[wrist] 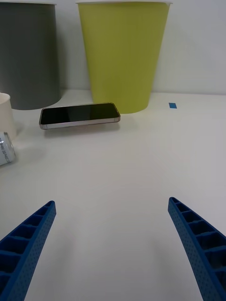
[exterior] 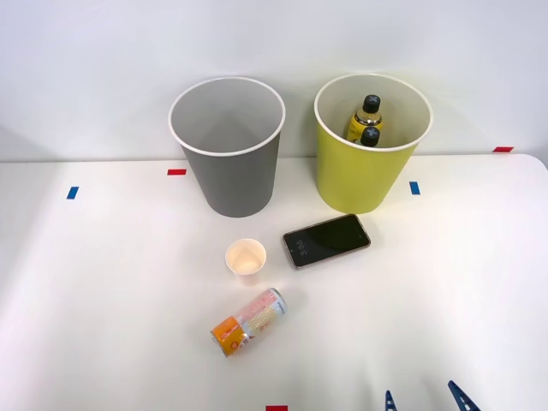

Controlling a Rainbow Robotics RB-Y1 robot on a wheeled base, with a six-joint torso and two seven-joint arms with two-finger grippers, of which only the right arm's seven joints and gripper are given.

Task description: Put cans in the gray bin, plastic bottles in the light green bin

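One small can [exterior: 249,321] with an orange end and a white-pink label lies on its side on the table's near middle; its silver top [wrist: 5,149] peeks into the wrist view. Behind it stands the gray bin [exterior: 229,175] [wrist: 28,56]. To that bin's right is the light green bin [exterior: 368,167] [wrist: 123,51], with two black-capped plastic bottles [exterior: 366,122] upright inside. My right gripper [exterior: 426,399] [wrist: 112,244] is open near the table's front edge, to the right of the can, holding nothing.
A cream paper cup [exterior: 246,259] [wrist: 5,117] stands upright just behind the can. A dark smartphone [exterior: 326,240] [wrist: 79,115] lies flat in front of the light green bin. Red and blue tape marks [exterior: 176,172] dot the white table.
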